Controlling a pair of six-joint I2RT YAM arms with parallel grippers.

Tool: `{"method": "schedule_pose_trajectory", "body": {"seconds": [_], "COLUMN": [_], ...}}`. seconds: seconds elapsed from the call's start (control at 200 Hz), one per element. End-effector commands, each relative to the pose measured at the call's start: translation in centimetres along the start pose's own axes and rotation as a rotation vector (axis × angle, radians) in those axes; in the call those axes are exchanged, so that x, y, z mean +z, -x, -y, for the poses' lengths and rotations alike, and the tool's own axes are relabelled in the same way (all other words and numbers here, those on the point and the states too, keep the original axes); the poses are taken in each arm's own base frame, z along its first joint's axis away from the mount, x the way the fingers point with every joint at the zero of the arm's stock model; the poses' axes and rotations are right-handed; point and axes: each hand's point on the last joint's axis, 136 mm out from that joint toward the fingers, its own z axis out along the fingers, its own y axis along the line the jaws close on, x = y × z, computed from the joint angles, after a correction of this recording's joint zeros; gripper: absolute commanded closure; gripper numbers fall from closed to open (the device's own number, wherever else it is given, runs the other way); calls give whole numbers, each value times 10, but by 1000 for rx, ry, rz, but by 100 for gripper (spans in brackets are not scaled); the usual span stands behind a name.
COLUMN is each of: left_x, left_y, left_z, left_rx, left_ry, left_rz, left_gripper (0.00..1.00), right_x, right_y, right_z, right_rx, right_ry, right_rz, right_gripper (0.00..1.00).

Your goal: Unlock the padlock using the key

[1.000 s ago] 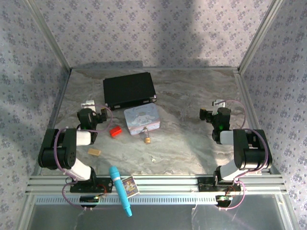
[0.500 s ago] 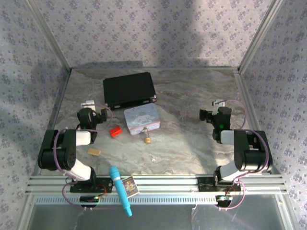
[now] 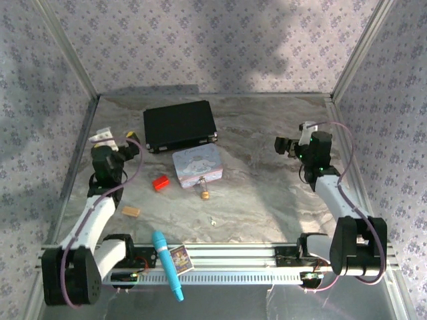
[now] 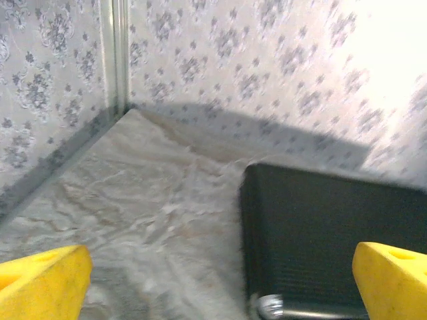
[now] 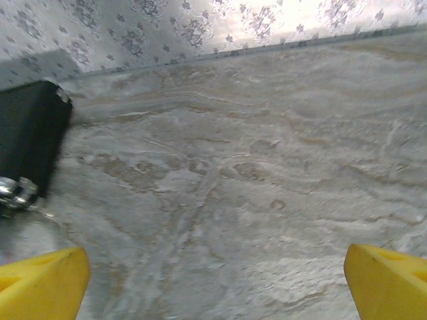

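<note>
Showed the padlock (image 3: 205, 193) lying on the marbled table (image 3: 267, 193), just in front of the pastel tin (image 3: 197, 165); could not tell whether the two touched. Showed the key (image 3: 213, 220) as a pale speck nearer the arm bases, slightly right of the padlock, touching nothing. Showed the red block (image 3: 160, 183) left of the tin, the tan wooden block (image 3: 131, 211) nearer and further left, and the black case (image 3: 179, 125) behind the tin. Found the left gripper (image 3: 132, 140) beside the case's left end, well apart from padlock and key, its yellow fingertips (image 4: 41, 283) spread wide with nothing between them. Found the right gripper (image 3: 280, 145) over bare table at the right, likewise well apart from both, yellow fingertips (image 5: 390, 280) wide apart and empty
</note>
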Motion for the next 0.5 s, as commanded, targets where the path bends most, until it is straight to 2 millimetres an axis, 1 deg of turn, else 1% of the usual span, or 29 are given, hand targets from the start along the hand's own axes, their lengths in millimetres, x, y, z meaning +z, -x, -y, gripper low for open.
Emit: {"method": "schedule_pose_trajectory", "body": {"seconds": [0.0,0.065,0.115,0.16,0.23,0.315,0.425,0.495], "left_x": [-18,-28,-35,-43,-59,-80,-106,-120], "left_y": [-17,-24,-34,-48,-72,-95,-120,-130], "left_z": [18,38,50,62,76,95,118,130], "left_rx": [-259,-321,-376,-386,-343,-307,-296,-279], "left_ry": [-108,-207,-246,-274,-277,-316,-381,-429], "left_rz": [-123,-205,-286,-382,-532,-659,-760,-795], "left_gripper": [0,0,0,0,0,0,0,0], "right_x": [-9,-15,-21,-27,-37,-47,-60,-68], "right_y": [-16,-20,-24,-31,-49,-73,-105,-127], "right_z": [-26,-41,-52,-60,-73,-90,-118,-135], "right_rx": [209,218,200,176,133,115,85,73], "right_ry": [147,198,216,209,180,184,208,215], "right_rz": [-182,-231,-245,-258,-300,-353,-408,-451], "right_gripper": [1,1,1,2,2,2,1,1]}}
